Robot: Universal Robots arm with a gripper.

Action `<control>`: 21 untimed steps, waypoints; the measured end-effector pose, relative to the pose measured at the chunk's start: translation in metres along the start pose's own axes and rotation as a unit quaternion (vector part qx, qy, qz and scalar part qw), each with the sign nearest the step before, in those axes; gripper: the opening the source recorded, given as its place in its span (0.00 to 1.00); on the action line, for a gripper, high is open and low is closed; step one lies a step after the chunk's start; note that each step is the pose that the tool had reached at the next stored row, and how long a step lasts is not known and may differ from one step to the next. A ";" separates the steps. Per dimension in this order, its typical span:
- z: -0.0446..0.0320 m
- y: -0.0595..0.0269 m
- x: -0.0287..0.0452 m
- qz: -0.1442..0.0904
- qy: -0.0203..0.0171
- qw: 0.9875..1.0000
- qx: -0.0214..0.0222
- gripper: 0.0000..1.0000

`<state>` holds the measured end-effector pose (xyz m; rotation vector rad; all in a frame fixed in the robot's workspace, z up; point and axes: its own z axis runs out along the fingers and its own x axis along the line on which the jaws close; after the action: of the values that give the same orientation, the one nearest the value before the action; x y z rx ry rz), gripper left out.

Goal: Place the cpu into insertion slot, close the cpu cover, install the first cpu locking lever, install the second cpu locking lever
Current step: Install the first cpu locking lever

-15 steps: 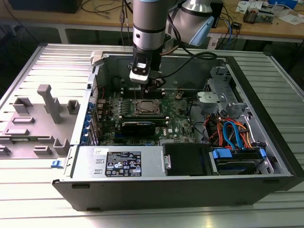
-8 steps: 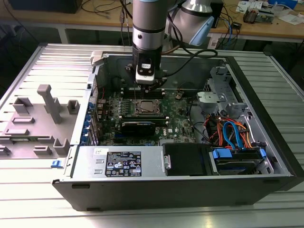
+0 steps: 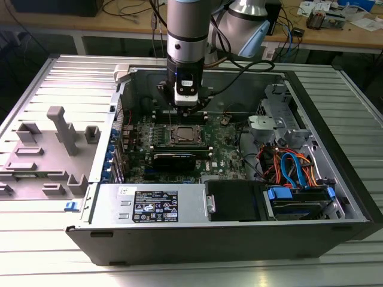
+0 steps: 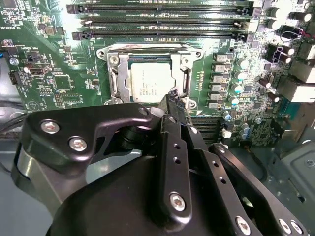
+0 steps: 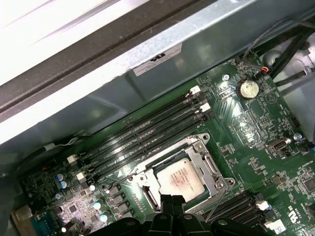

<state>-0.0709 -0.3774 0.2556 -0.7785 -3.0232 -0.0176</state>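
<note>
Gripper [image 4: 171, 101] low over the motherboard [image 4: 54, 54], fingers pinched closed right at the edge of the cpu cover [image 4: 114, 73]. The cpu [image 4: 150, 82] sits flat in the insertion slot [image 5: 149, 195], framed by that cover, just beside the 4 memory slots [image 5: 142, 132].

We saw an arm [image 3: 187, 36] of smooth silver-grey tube with a pale blue joint cap [image 3: 256, 37] and black cables [image 3: 236, 63] trailing from it. At its wrist sat a white block [image 3: 185, 91] with a dark patch. The tool [image 4: 171, 101] was matt black in both wrist views, built of broad rounded link plates [image 4: 83, 132] and a narrow drilled bar, all fastened with bright silver screws [image 4: 50, 127].
</note>
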 end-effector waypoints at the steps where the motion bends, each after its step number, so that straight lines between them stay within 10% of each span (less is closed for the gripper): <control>1: 0.0000 0.0000 0.0000 0.000 0.000 1.000 0.000 0.11; 13: 0.0000 -0.0001 0.0001 -0.007 0.000 1.000 0.000 0.11; 21: 0.0002 -0.0009 0.0016 -0.076 0.000 0.997 0.002 0.11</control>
<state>-0.0728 -0.3774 0.2555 -0.5456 -3.0731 -0.0153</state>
